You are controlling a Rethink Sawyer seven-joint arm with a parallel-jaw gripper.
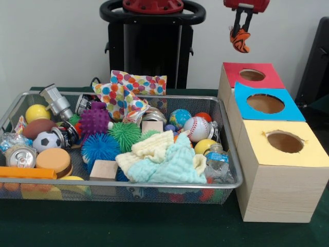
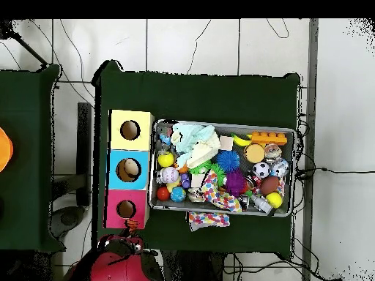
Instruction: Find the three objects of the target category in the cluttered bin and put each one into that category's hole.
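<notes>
- I see gripper point(image 1: 240, 35) up high, clamped on small orange/black ball point(image 1: 240, 41), above & just behind red box point(image 1: 236, 77).
- Red hole point(image 1: 252, 75) sits below it; blue point(image 1: 266, 103) & yellow point(image 1: 285, 142) holes in same row.
- Bin point(image 1: 229, 149) beside boxes, w/ baseball point(image 1: 196, 128), soccer ball point(image 1: 46, 140), yellow ball point(image 1: 37, 112) in clutter.

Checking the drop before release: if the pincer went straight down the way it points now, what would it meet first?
Most likely the red box, at or near its hole. The pincer, shut on a small orange and black ball, hangs above that box. Depth is unclear in both views, so it might be slightly off the hole.
</notes>
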